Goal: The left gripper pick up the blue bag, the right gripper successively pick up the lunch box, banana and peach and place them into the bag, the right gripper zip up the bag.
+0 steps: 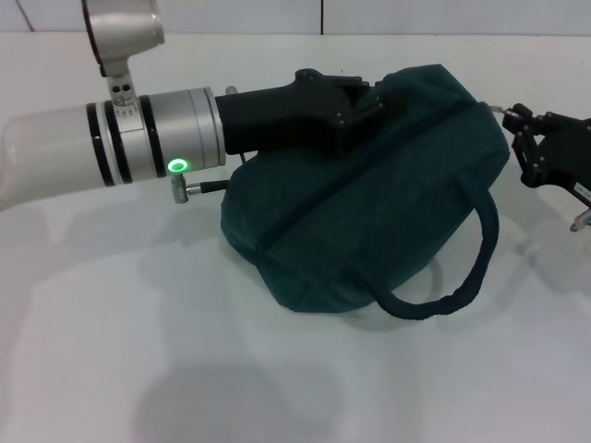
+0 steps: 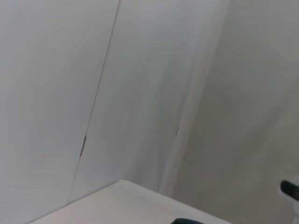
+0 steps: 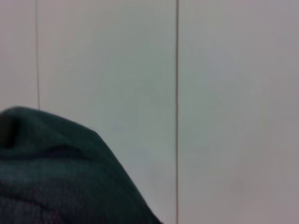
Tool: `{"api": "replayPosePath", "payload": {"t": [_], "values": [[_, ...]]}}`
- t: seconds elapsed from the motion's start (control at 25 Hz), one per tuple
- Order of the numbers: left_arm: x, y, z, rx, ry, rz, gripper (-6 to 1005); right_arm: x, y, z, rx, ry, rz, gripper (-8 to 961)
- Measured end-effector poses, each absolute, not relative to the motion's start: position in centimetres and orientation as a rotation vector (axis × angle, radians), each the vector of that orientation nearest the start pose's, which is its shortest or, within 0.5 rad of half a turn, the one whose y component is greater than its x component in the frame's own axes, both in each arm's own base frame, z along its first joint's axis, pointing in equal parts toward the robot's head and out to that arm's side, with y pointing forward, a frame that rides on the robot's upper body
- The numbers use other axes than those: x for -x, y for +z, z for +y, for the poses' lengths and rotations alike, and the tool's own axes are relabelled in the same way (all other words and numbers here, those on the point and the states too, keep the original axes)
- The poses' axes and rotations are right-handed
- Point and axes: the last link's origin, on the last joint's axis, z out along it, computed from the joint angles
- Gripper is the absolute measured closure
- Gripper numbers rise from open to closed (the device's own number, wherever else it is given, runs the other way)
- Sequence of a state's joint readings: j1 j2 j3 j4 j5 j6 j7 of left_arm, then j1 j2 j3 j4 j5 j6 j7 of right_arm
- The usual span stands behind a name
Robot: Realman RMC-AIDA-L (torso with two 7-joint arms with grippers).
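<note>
The blue bag (image 1: pixel 369 203) lies on the white table with its zipper seam running closed along the top. One padded handle (image 1: pixel 462 277) loops out toward the front. My left gripper (image 1: pixel 374 97) reaches in from the left on its silver arm and is shut on the fabric at the bag's top. My right gripper (image 1: pixel 531 143) hangs just past the bag's right end, where a thin metal zipper pull (image 1: pixel 494 108) sticks out toward it. Dark bag fabric (image 3: pixel 56 177) fills a corner of the right wrist view. The lunch box, banana and peach are out of view.
The white table (image 1: pixel 138 351) spreads in front of and left of the bag. A pale panelled wall (image 2: pixel 140 93) stands behind the table. A small metal part (image 1: pixel 577 221) hangs below the right gripper.
</note>
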State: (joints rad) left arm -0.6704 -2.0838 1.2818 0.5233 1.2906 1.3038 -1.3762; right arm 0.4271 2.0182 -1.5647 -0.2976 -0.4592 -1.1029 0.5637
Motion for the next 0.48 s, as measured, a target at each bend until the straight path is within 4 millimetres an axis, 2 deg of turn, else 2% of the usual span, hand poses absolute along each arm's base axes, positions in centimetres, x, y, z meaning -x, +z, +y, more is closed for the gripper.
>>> {"api": "replayPosePath", "payload": {"t": [0.28, 0.48], "values": [[16.4, -4.9, 37.0, 2.634, -1.117, -0.621, 865, -29.3, -1.9, 34.6, 2.078, 0.821, 0.489, 913], [17.3, -5.0, 36.9, 2.59, -1.132, -0.687, 830, -29.3, -1.0, 34.5, 2.091, 0.899, 0.557, 912]]}}
